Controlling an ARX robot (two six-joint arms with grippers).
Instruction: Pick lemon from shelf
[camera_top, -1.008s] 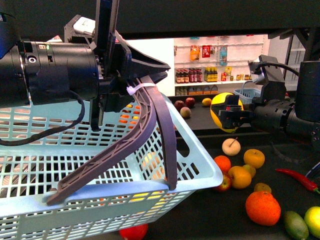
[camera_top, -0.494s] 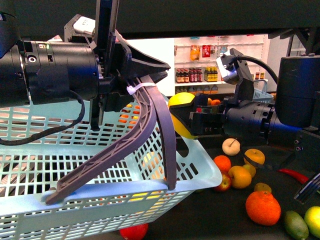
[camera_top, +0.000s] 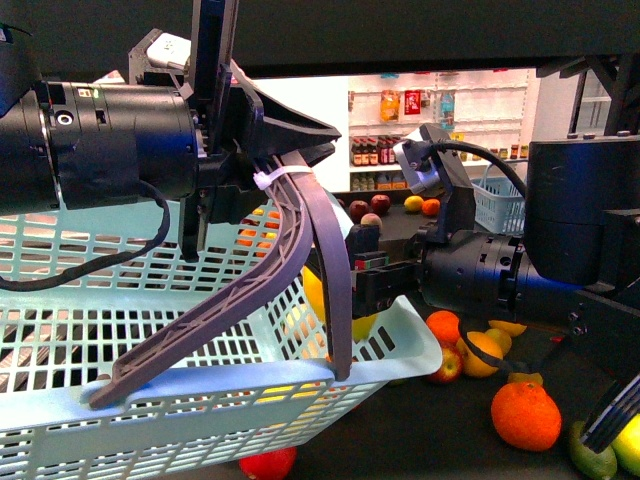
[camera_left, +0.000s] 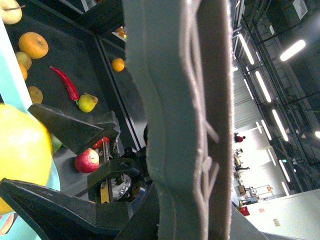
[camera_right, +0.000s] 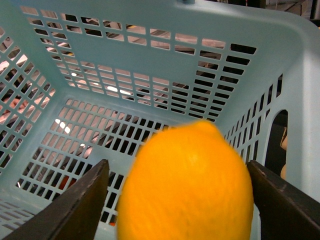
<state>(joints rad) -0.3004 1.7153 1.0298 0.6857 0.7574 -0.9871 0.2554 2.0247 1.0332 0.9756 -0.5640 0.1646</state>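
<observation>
The lemon (camera_top: 314, 300) is bright yellow and sits just inside the right end of the pale blue basket (camera_top: 400, 345), partly hidden by the grey basket handle (camera_top: 300, 230). My left gripper (camera_top: 245, 175) is shut on that handle and holds the basket up. My right gripper (camera_top: 365, 275) is open at the basket's rim. In the right wrist view the lemon (camera_right: 187, 185) is blurred between the spread fingers (camera_right: 87, 200), with a gap on each side and the basket floor (camera_right: 100, 125) behind it. It also shows in the left wrist view (camera_left: 20, 155). The dark shelf tray (camera_top: 430, 420) lies below.
Oranges (camera_top: 525, 415), apples (camera_top: 447, 367) and other fruit lie on the tray at the right. A red chilli (camera_left: 67, 85) lies among them. A small blue basket (camera_top: 497, 205) and white wall shelves of bottles (camera_top: 400, 150) stand behind.
My right gripper has carried the lemon left from the shelf to over the basket's end and lower, and its jaws now stand apart from it. The left arm and basket have not moved.
</observation>
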